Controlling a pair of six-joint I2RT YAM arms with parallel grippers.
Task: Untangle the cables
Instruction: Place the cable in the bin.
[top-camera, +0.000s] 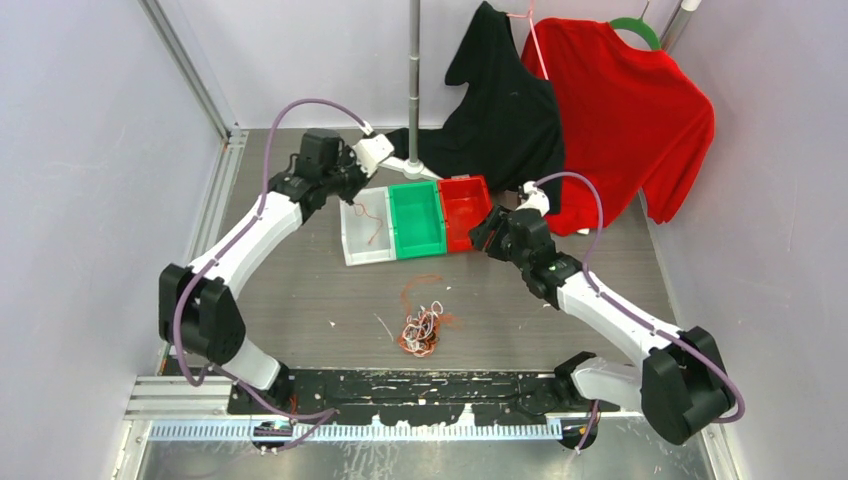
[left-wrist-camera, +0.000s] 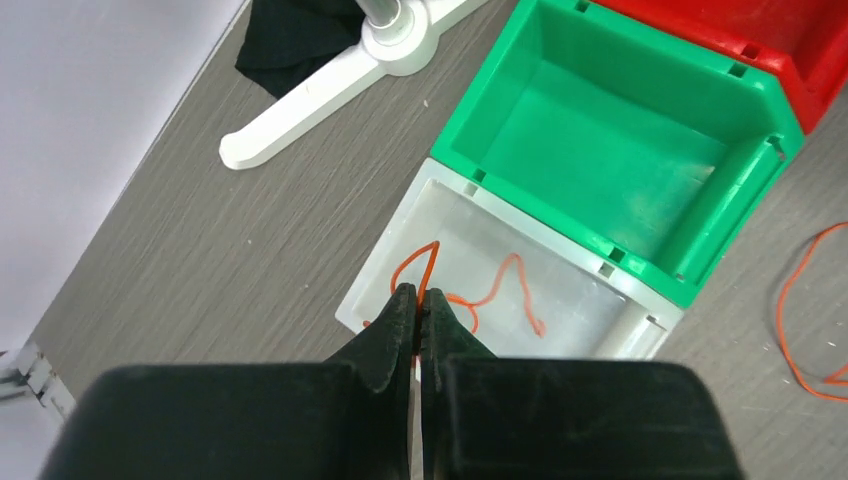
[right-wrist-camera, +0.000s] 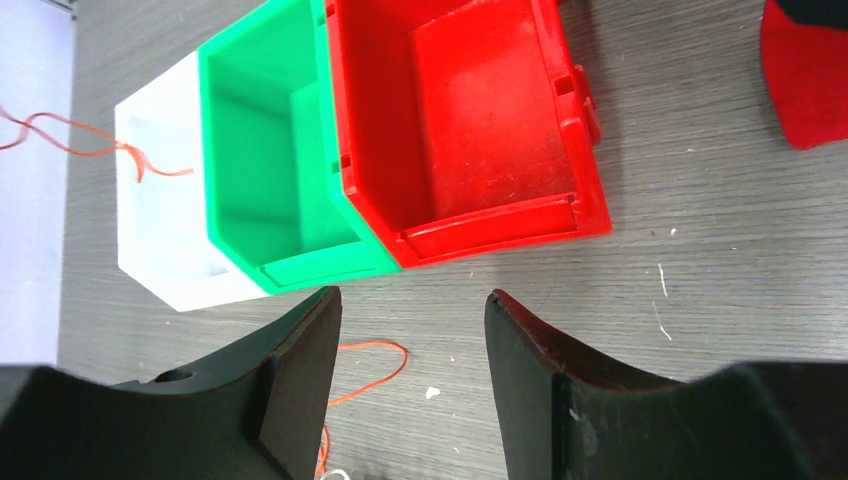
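Over the far rim of the white bin (left-wrist-camera: 385, 240) the left gripper (left-wrist-camera: 418, 300) is pressed together on an orange cable (left-wrist-camera: 510, 280); the strand rises out of the pinch, and its loose length curls across the white bin's floor. The tangle (top-camera: 422, 328) of orange, white and dark wires lies on the table (top-camera: 300, 300), well in front of the white bin and toward the arm bases. The right gripper (right-wrist-camera: 411, 295) hangs two bins right of the white bin, by the red bin (right-wrist-camera: 480, 120). Its fingers are spread and hold nothing. It looks the nearer arm to the tangle
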